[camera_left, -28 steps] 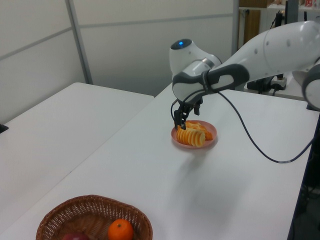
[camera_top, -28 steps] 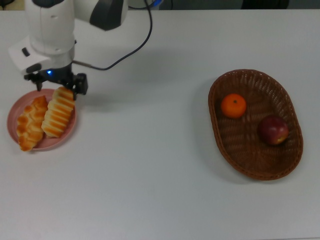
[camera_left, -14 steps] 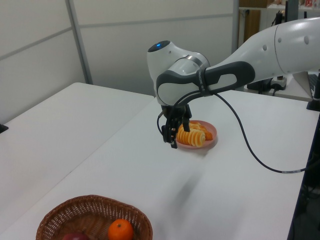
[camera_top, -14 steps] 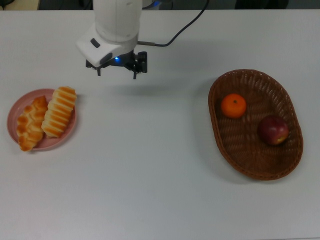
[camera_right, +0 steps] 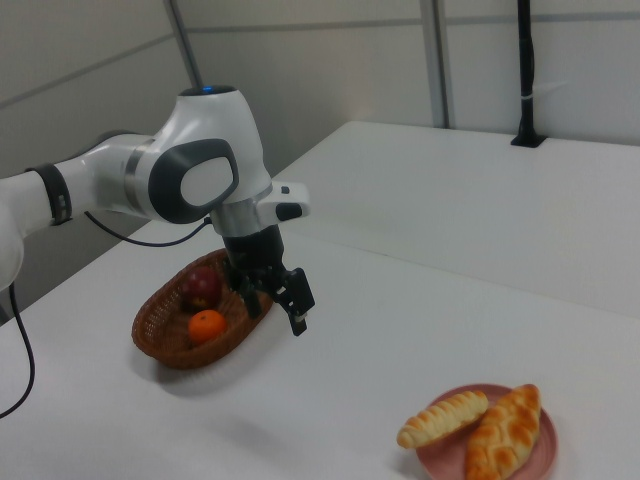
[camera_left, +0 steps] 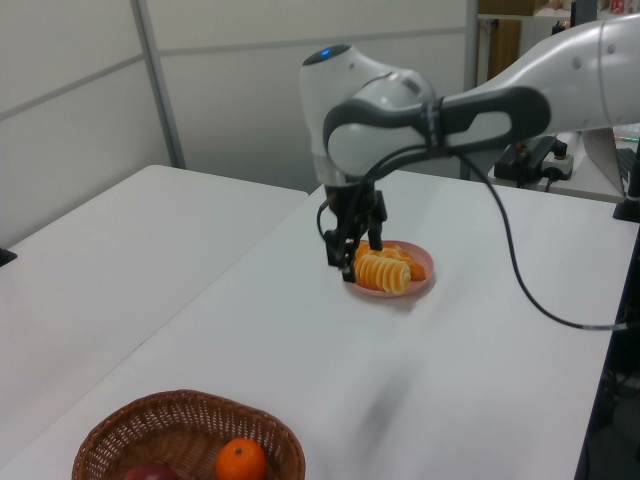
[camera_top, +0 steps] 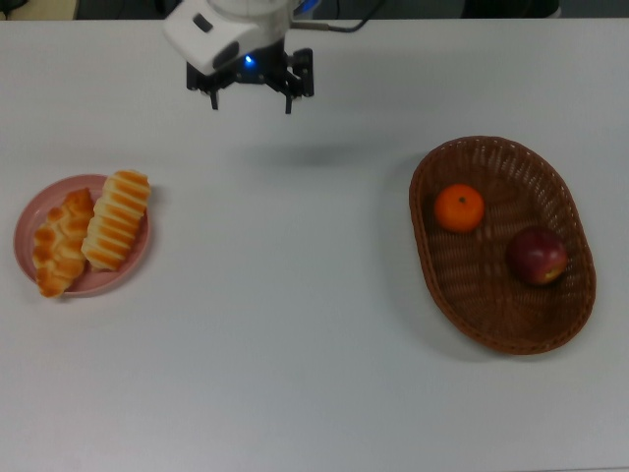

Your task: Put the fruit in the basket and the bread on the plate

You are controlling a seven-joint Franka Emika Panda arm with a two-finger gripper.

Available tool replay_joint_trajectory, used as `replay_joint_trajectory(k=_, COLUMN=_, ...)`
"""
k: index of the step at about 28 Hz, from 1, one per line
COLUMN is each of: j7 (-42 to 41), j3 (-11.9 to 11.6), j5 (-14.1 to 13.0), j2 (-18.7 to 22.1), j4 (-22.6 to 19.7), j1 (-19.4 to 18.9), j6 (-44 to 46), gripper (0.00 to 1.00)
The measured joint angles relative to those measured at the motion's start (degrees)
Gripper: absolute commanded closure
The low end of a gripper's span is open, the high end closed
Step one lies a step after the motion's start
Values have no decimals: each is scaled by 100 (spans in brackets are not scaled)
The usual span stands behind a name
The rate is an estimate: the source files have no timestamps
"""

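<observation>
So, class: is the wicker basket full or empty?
Partly filled: the wicker basket holds only a mandarin and an apple.

The robot arm (camera_right: 150,180) is built of glossy white rounded shells joined by dark grey oval panels and bands at the joints. A small blue light glows on top of the domed joint cap (camera_left: 328,52), and another blue light shines on the underside of the white wrist housing (camera_top: 248,61). The black two-finger gripper (camera_right: 283,297) is made of angular, matte parts below that housing. A thin black cable (camera_left: 520,270) leaves the wrist and hangs in a long loop alongside the arm.
</observation>
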State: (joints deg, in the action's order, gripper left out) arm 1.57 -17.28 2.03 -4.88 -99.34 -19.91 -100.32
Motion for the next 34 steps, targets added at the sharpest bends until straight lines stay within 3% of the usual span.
replay_joint_trajectory(k=2, j7=-5, j3=253, j5=0, j2=78, j4=-1, j1=299, j6=49, gripper=0)
replay_joint_trajectory(k=5, j7=-14, j3=825, j5=0, j2=172, j4=-3, j1=919, j6=70, gripper=0)
replay_joint_trajectory(k=9, j7=-14, j3=1135, j5=0, j2=215, j4=-4, j1=1246, j6=70, gripper=0)
replay_joint_trajectory(k=34, j7=-14, j3=1204, j5=0, j2=222, j4=-5, j1=1317, j6=70, gripper=0)
